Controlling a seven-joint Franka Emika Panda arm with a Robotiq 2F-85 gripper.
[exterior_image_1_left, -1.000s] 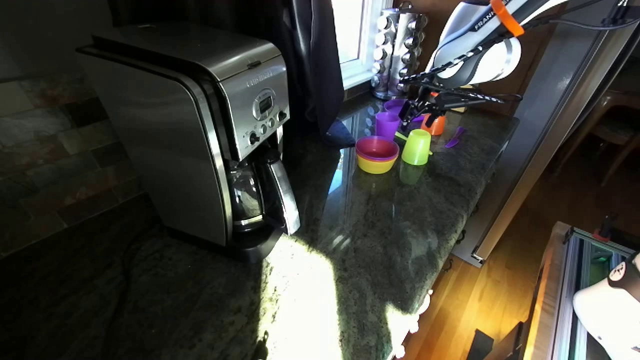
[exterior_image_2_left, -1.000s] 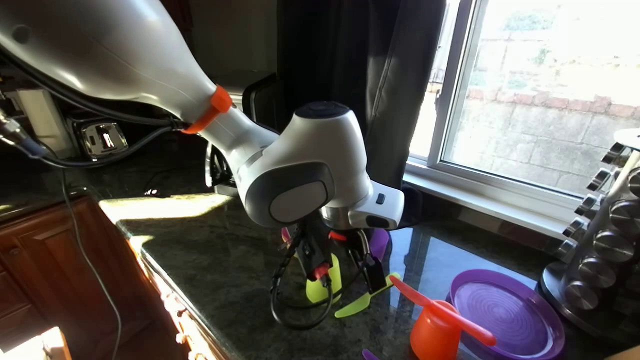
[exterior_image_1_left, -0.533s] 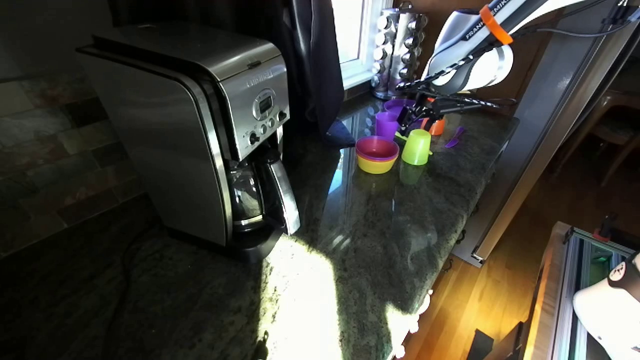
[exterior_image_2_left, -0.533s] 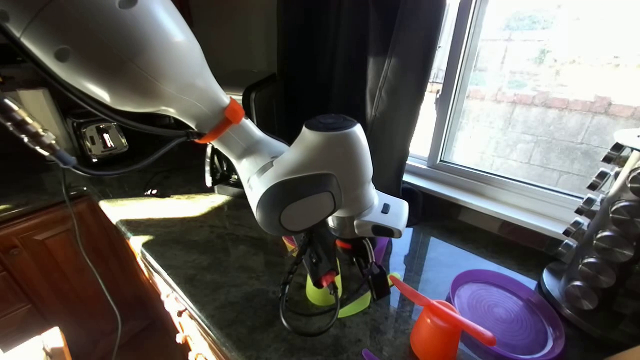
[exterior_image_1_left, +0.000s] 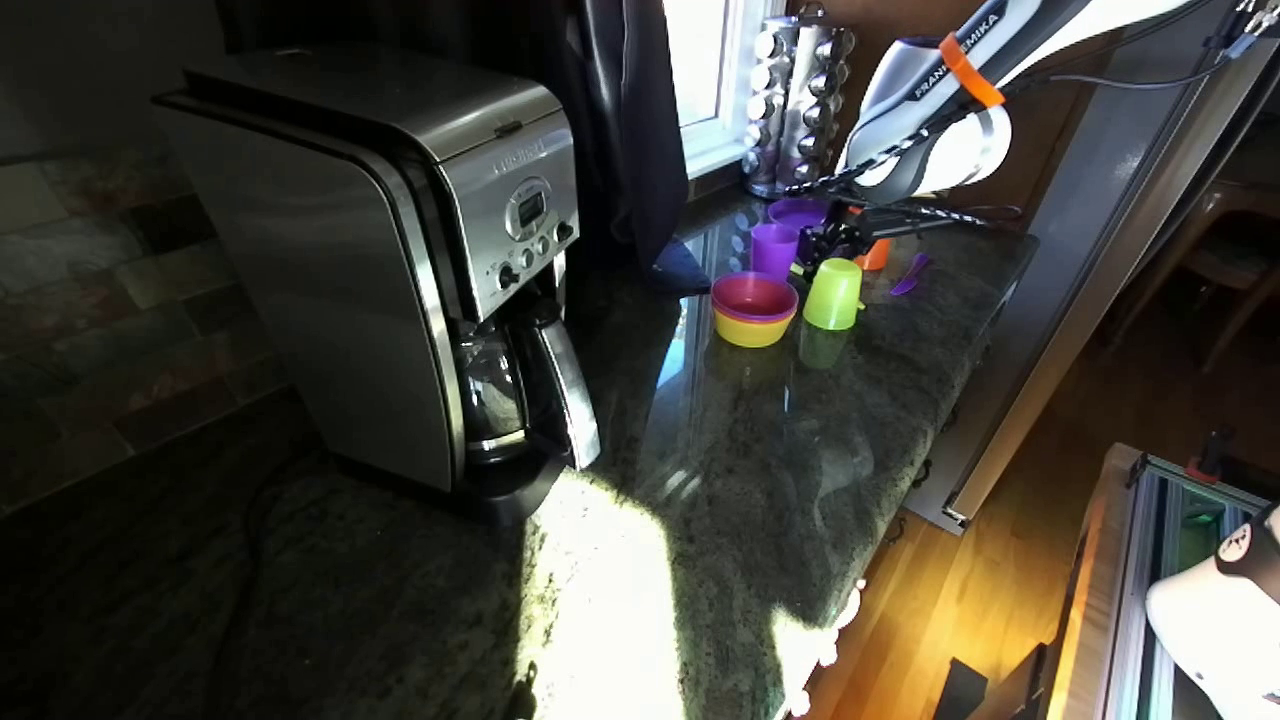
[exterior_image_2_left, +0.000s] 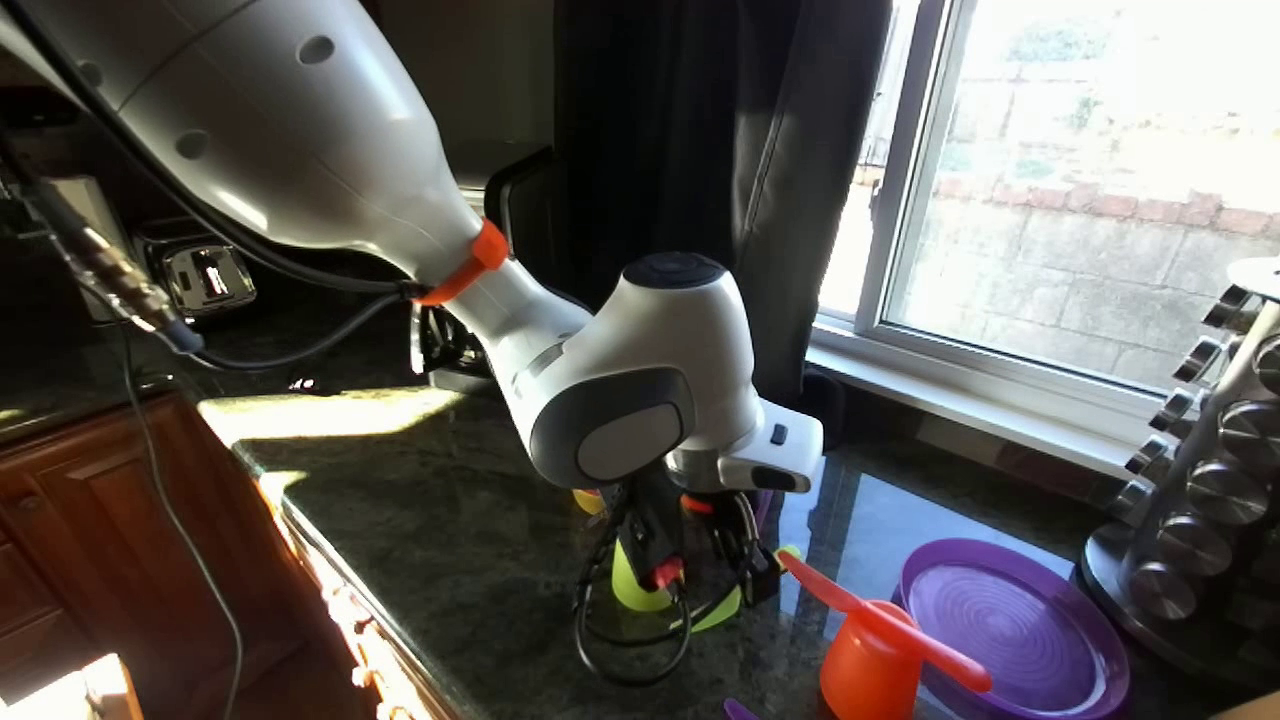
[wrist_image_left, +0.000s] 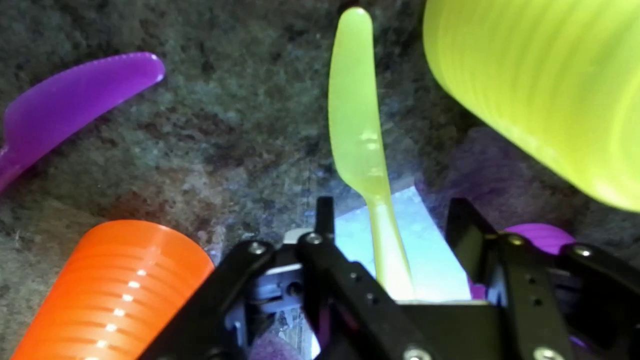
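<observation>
My gripper (wrist_image_left: 393, 220) is open and empty, with its fingers on either side of the handle of a lime-green knife (wrist_image_left: 356, 110) that lies on the dark counter. In the exterior views the gripper (exterior_image_1_left: 828, 245) is low over the counter, behind a lime-green upturned cup (exterior_image_1_left: 833, 293) in one of them. The cup is at the upper right in the wrist view (wrist_image_left: 545, 95). The knife's blade (exterior_image_2_left: 722, 608) shows partly below the gripper in an exterior view, its middle hidden. An orange cup (wrist_image_left: 125, 285) and a purple knife (wrist_image_left: 82, 95) lie left of the fingers in the wrist view.
An orange knife (exterior_image_2_left: 915, 640) rests across the orange cup (exterior_image_2_left: 868, 675). A purple plate (exterior_image_2_left: 1010, 620) and a spice rack (exterior_image_2_left: 1190, 520) stand nearby. Stacked bowls (exterior_image_1_left: 755, 310), a purple cup (exterior_image_1_left: 773, 250) and a coffee maker (exterior_image_1_left: 370, 260) stand on the counter.
The arm and gripper have moved down toward the counter, the arm shifting left in an exterior view and right in the view facing the window. The cups, bowls and knives have not moved.
</observation>
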